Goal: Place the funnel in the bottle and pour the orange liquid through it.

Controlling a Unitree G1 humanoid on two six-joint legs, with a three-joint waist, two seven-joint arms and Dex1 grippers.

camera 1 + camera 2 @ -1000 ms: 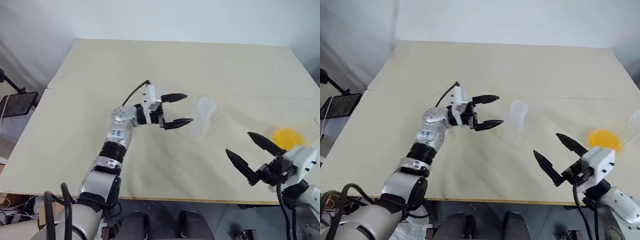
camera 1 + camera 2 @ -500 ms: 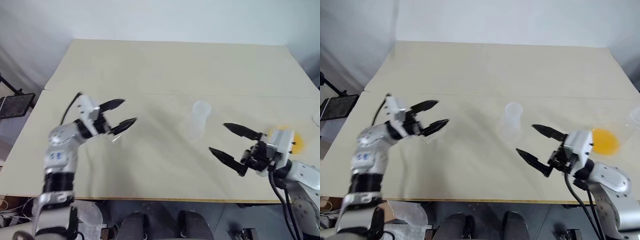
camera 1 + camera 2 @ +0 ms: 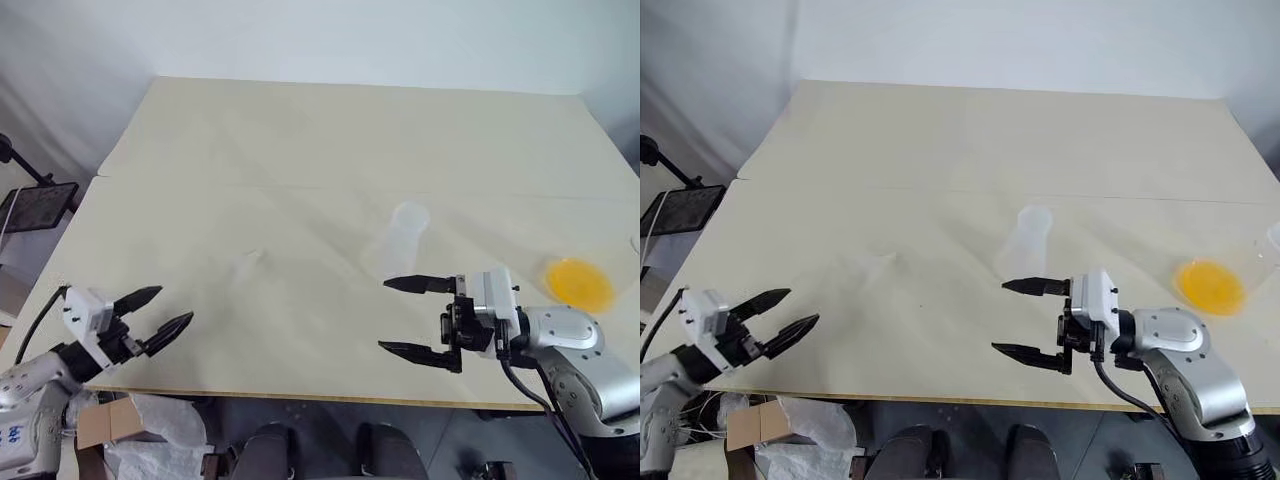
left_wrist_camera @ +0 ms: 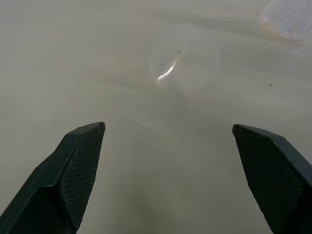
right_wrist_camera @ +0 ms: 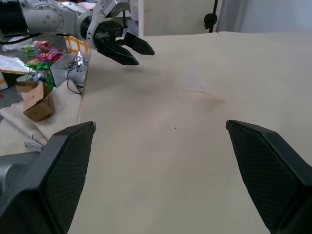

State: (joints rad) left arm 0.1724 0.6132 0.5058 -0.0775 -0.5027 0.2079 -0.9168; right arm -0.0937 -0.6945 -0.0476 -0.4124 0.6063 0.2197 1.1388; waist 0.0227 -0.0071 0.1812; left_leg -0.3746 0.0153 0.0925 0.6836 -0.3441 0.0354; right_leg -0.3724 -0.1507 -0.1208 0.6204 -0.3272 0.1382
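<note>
The clear bottle (image 3: 404, 236) stands upright near the middle of the beige table (image 3: 330, 130). The funnel (image 4: 183, 60) lies on the table left of the bottle, a faint clear shape (image 3: 252, 258). The orange liquid (image 3: 578, 283) sits in a clear container at the table's right edge. My left gripper (image 3: 172, 306) hovers open and empty at the front left edge, pointing toward the funnel from well short of it. My right gripper (image 3: 383, 315) is open and empty in front of the bottle, pointing left, with the orange liquid behind its wrist.
A seam crosses the table behind the bottle. Off the table's left side stands a black stand (image 3: 35, 195). On the floor by the front left corner lie a cardboard box (image 3: 100, 425) and plastic bags (image 3: 165, 445). The table's front edge runs just under both grippers.
My left arm swung away from beside the bottle, back and down to the front left edge. My right gripper moved left and turned to point left. Both stayed open.
</note>
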